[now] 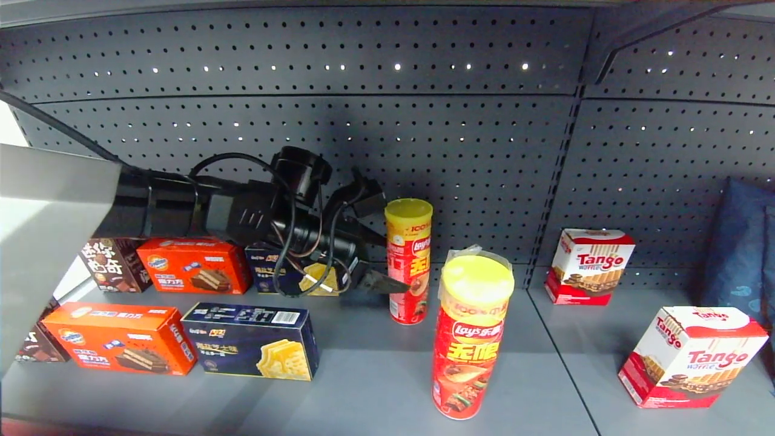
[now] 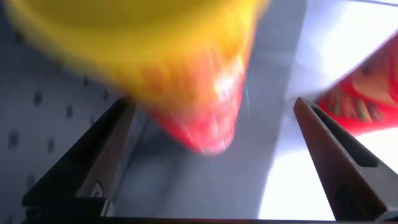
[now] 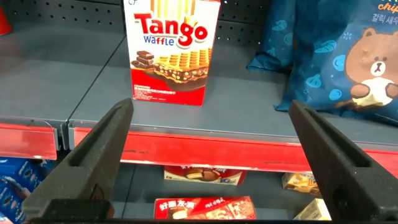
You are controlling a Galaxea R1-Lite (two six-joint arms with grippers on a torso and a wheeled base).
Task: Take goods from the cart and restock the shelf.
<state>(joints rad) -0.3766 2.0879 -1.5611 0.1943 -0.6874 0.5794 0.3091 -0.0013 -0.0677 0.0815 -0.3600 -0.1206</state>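
**Head view:** grey shelf [image 1: 363, 387] w/ pegboard back [image 1: 424, 121]. The left gripper [image 1: 382, 242], in from the left side, sits at the rear chip can [image 1: 410, 260]. That can stands upright near the back of the shelf, yellow lid up. One finger tip lies across the can's front, below its middle; can't tell if it touches. The front chip can [image 1: 471, 336] stands upright nearer the shelf edge, just right of the rear one and apart from it.
- Left of the cans: rear orange box [image 1: 194, 265], front orange box [image 1: 118, 338], front cracker box [image 1: 254, 340], rear cracker box [image 1: 315, 275] partly behind the gripper, brown box [image 1: 114, 263] far left.
- Right of the cans: rear wafer box [image 1: 588, 265], front wafer box [image 1: 690, 357], blue bag [image 1: 742, 242] at the edge.

**Left wrist view:** fingers [image 2: 102, 165] spread wide, nothing pinched. The rear chip can [image 2: 186, 68], blurred, is in the gap between them, closer to one finger; contact unclear. A bit of the front chip can [image 2: 367, 93] shows beyond the other finger.

**Right wrist view:** the right gripper [image 3: 211, 155] hangs in front of the shelf, fingers [image 3: 93, 158] spread wide, empty. Past them the front wafer box [image 3: 171, 53] stands upright near the shelf edge, w/ the blue bag [image 3: 336, 50] beside it. A red edge strip [image 3: 205, 152] runs along the shelf front. More snack boxes [image 3: 202, 208] sit on the level below.
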